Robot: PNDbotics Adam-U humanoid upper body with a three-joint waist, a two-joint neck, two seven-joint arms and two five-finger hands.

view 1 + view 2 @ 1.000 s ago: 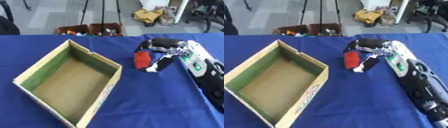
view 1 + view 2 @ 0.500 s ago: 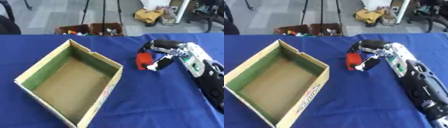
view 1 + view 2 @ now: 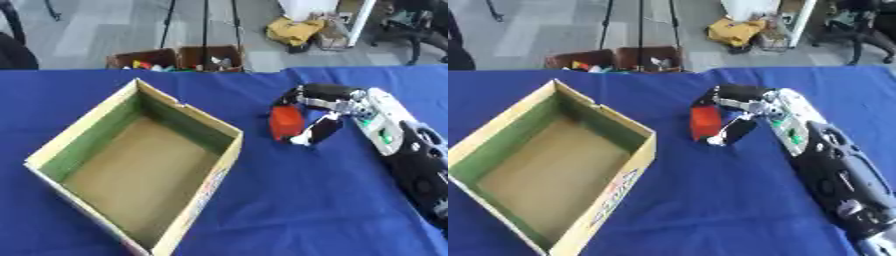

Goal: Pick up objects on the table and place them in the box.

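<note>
A small red-orange block [image 3: 283,122] rests on the blue table [image 3: 297,200], to the right of the box. My right hand [image 3: 325,107] comes in from the lower right, its fingers and thumb open round the block. The open cardboard box [image 3: 131,165] lies on the left half of the table, with green inner walls and a bare brown floor. The block is a short way from the box's right rim. My left hand shows in neither view.
Beyond the table's far edge stand brown crates of small coloured things [image 3: 179,59] and tripod legs [image 3: 206,22] on a grey floor. A yellow bag [image 3: 296,31] lies further back.
My right hand has come down a little by the red block. The box has not moved.
</note>
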